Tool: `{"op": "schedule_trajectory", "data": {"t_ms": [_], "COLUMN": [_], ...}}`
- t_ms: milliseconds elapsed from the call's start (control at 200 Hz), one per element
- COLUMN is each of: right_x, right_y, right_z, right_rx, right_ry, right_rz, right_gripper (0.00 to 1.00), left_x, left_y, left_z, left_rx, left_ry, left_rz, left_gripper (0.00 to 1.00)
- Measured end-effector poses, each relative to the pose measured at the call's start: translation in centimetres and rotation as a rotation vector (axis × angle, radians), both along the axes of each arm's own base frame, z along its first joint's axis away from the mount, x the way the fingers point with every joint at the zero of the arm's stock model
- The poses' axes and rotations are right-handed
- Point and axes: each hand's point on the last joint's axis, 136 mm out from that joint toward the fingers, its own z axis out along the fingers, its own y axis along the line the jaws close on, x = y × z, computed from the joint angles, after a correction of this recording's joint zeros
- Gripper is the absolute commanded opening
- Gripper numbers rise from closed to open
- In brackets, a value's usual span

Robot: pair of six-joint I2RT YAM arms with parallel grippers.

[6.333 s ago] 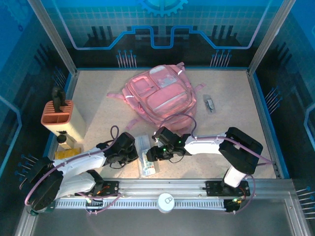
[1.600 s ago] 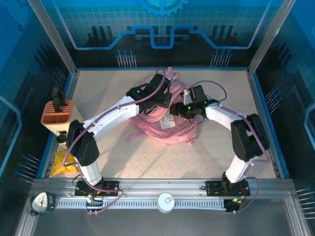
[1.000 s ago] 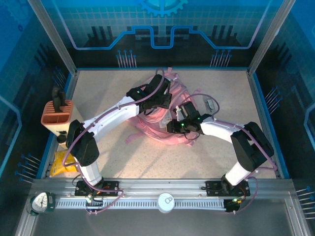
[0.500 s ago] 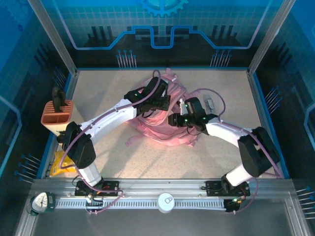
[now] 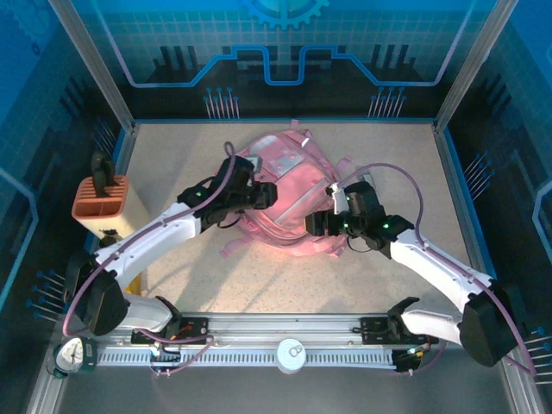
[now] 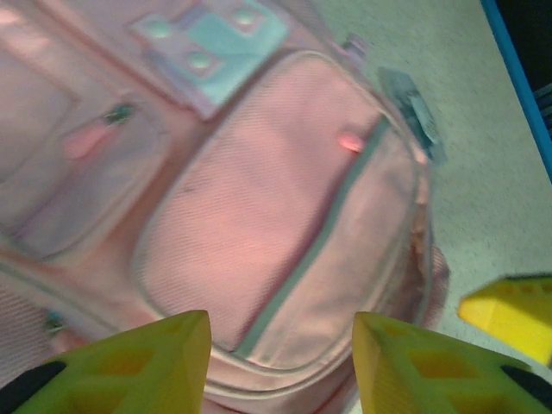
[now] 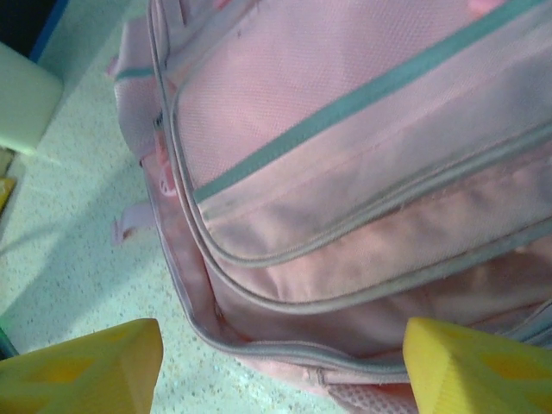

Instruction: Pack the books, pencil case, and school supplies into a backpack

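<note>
Top external view has the speckled surface (image 5: 388,147) carrying a pink backpack (image 5: 289,185), which lies flat at the middle, toward the far side, with its pockets facing up. The left arm (image 5: 164,233) reaches in from the near-left corner and the right arm (image 5: 431,263) from the near-right, so the two flank the bag. The left end effector (image 5: 261,195) sits over the backpack's left part, and the right end effector (image 5: 317,224) is at its near-right edge. Whether either one touches the fabric I cannot tell. Left wrist view shows yellow-green fingers (image 6: 147,362) spread apart with nothing between them. They look down on a zipped pocket with a grey-green stripe, and a pale blue patch (image 6: 216,30) lies beyond it. Right wrist view shows yellow fingers (image 7: 86,362) spread wide as well and empty, with the bag's curved zip seams and a teal stripe ahead of them and bare surface to the left. At the left edge of the surface an orange holder (image 5: 97,197) stands on a cream block (image 5: 129,222), well apart from the bag. A thin pink strap (image 5: 231,250) trails from the backpack's near-left corner onto the surface.
</note>
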Motion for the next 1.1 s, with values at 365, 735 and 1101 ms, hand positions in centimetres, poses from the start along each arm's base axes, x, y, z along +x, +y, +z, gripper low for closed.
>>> {"op": "schedule_trajectory", "data": {"t_ms": [365, 735, 1101], "right_x": [-2.8, -3.1, -2.6], "right_y": [4.2, 4.7, 5.3], "right_z": [-2.0, -4.0, -5.0], "right_rx": [-0.004, 0.025, 0.043], "right_ry": [0.128, 0.209, 0.237], "right_rz": [0.1, 0.047, 0.032], "right_gripper": [0.79, 0.8, 0.81], "left_x": [1.4, 3.3, 4.1], "left_y": [8.8, 8.8, 8.0], "left_z": [-6.6, -11.0, -14.4], "left_rx": [-0.071, -0.153, -0.2], "left_ry": [0.174, 0.291, 0.371], "left_rz": [0.284, 0.392, 0.437], "left_gripper": [0.62, 0.48, 0.38]}}
